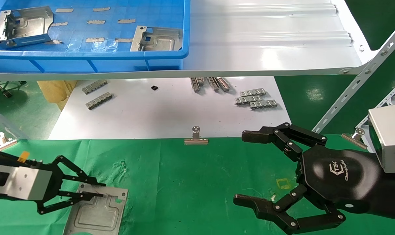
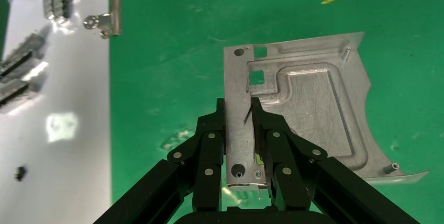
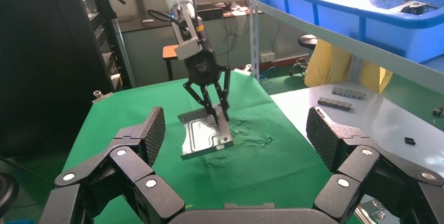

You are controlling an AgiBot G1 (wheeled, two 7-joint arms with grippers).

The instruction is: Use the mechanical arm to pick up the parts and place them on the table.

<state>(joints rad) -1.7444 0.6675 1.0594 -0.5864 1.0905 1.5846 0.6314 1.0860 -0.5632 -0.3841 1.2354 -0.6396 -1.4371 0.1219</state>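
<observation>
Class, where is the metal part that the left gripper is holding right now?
In the head view the part is low on the left, above the green table, its edge flange pinched in the left gripper.

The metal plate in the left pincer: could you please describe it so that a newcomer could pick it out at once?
Start at the wrinkled green cloth table and go to its near left part, where the left pincer is. It is shut on one edge flange of a silvery stamped sheet-metal plate. Unlike the two similar plates in the blue plastic bin, it is held above the cloth.
</observation>
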